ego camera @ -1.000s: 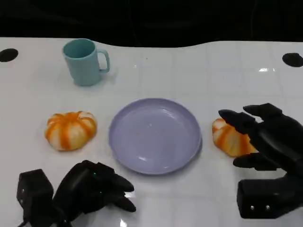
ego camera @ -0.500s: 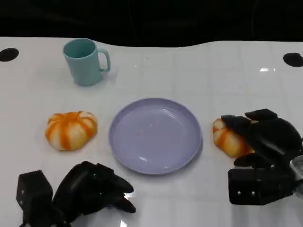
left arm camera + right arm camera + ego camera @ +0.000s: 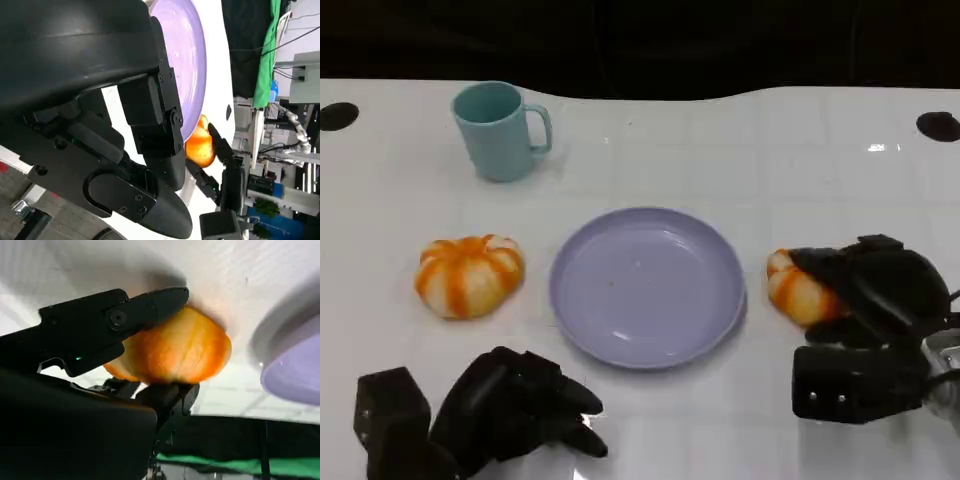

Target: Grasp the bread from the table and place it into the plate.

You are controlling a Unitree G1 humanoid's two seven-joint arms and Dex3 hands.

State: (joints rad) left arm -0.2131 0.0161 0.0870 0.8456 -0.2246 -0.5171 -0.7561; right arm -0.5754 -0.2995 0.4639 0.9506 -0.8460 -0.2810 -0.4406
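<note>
An orange-and-white bread roll (image 3: 796, 291) lies on the white table just right of the lilac plate (image 3: 650, 288). My right hand (image 3: 878, 292) is closing around this roll, fingers over its far side. In the right wrist view the roll (image 3: 175, 350) sits between a finger (image 3: 115, 317) on one side and another beneath it, with the plate (image 3: 295, 375) close beside. A second roll (image 3: 468, 275) lies left of the plate. My left hand (image 3: 515, 405) rests near the front edge, fingers curled in on nothing. The left wrist view shows the plate (image 3: 187, 50) and the right roll (image 3: 200, 147) beyond it.
A teal mug (image 3: 500, 130) stands at the back left of the table. Black round holes (image 3: 938, 125) mark the far corners. The table's far edge meets a dark background.
My right hand's fingers have come down from spread above the right roll and are now closing around it. The left hand has barely moved.
</note>
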